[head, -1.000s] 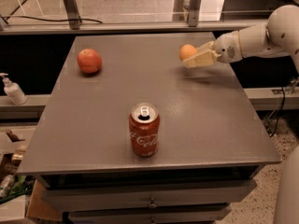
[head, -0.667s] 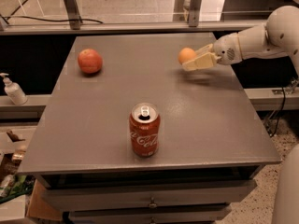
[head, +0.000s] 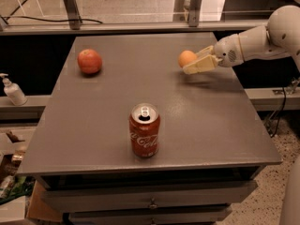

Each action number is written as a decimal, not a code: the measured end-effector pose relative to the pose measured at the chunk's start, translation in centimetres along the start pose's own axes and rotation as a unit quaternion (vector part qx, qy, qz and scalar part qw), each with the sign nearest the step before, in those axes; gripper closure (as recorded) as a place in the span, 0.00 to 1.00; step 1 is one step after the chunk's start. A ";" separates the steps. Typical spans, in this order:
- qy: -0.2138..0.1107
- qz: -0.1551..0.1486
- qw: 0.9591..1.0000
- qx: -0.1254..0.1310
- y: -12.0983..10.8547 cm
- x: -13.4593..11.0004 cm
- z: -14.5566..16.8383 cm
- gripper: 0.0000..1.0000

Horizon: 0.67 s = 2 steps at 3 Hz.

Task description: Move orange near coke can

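The orange [head: 186, 58], small and yellow-orange, is at the right rear of the grey table [head: 117, 116], held between the cream fingers of my gripper [head: 191, 60]. The gripper reaches in from the right on a white arm [head: 253, 43] and is shut on the orange, a little above the tabletop. The red coke can [head: 144, 130] stands upright near the table's front middle, well apart from the orange, to its left and nearer the front.
A larger reddish-orange apple-like fruit [head: 89, 61] sits at the table's left rear. A white pump bottle [head: 12, 90] stands on a ledge left of the table. Drawers sit under the tabletop, and the table's right edge is close below the arm.
The gripper has carried the orange slightly toward the table's front. The can and the reddish fruit have not moved.
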<state>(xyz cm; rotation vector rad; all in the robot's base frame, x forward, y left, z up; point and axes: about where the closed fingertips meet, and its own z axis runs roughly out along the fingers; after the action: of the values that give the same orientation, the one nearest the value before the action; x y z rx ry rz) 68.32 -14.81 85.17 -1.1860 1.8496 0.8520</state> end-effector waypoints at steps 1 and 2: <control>0.004 -0.013 1.000 -0.016 3.1 0.1 -1.7 1.00; 0.005 -0.024 0.999 -0.032 6.3 0.4 -3.5 1.00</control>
<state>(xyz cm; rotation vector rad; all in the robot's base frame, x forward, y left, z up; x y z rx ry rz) 61.51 -15.69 87.34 -1.2712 1.8071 0.8864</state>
